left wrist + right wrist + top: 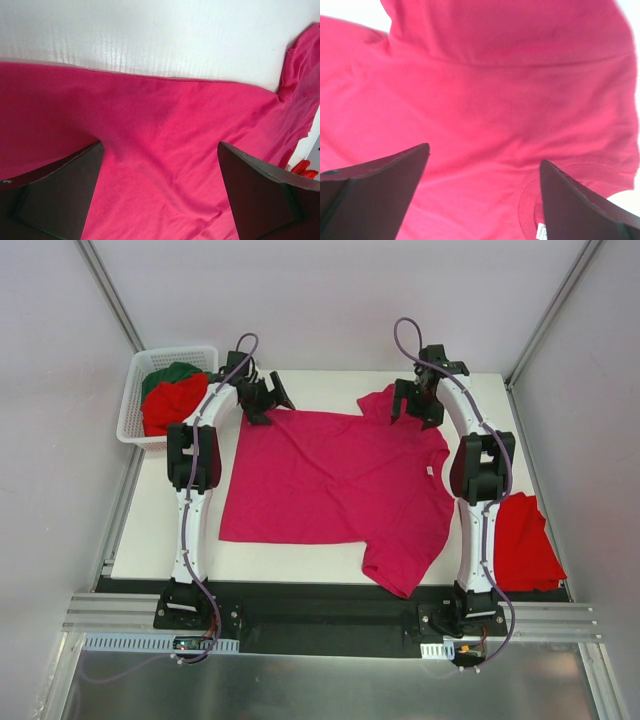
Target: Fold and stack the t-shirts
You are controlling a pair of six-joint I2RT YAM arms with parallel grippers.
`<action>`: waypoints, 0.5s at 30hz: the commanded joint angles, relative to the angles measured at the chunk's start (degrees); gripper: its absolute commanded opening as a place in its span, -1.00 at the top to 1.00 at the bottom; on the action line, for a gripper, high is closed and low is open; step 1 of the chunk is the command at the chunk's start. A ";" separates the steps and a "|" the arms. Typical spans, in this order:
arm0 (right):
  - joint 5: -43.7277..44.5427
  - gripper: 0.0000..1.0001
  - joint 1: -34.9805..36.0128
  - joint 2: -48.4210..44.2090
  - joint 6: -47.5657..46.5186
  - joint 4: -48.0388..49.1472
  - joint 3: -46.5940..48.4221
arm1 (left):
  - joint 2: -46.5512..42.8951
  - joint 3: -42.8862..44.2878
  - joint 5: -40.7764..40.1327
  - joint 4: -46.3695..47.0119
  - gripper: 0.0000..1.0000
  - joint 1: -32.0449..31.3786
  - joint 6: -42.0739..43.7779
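Observation:
A magenta-pink t-shirt (330,480) lies spread on the white table (160,540), one sleeve toward the near edge and one at the far right. My left gripper (263,400) hangs open over its far left corner; in the left wrist view the pink cloth (160,150) fills the space between the dark fingers (55,195), and its far hem shows against the white table. My right gripper (418,403) hangs open over the far sleeve near the collar; the cloth (485,125) and a white neck label (541,232) show below. Nothing is held.
A white lattice basket (136,398) at the far left holds a bright red shirt (172,405) and a dark green one (170,373). A folded red shirt (525,542) lies at the table's right edge beside the right arm. Grey walls close in on both sides.

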 commanded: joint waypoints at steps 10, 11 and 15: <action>6.21 -0.93 -2.38 4.50 -3.60 1.16 2.55 | -3.12 -1.87 -2.02 -1.49 -0.99 -1.23 1.72; 5.85 -0.93 -2.56 4.85 -3.69 1.25 2.55 | -3.12 -1.69 -1.93 -1.48 -0.98 -1.32 1.54; 3.39 -0.93 -3.79 6.52 -3.51 1.34 2.99 | -3.47 -1.78 -3.50 -1.57 -0.98 -1.23 1.98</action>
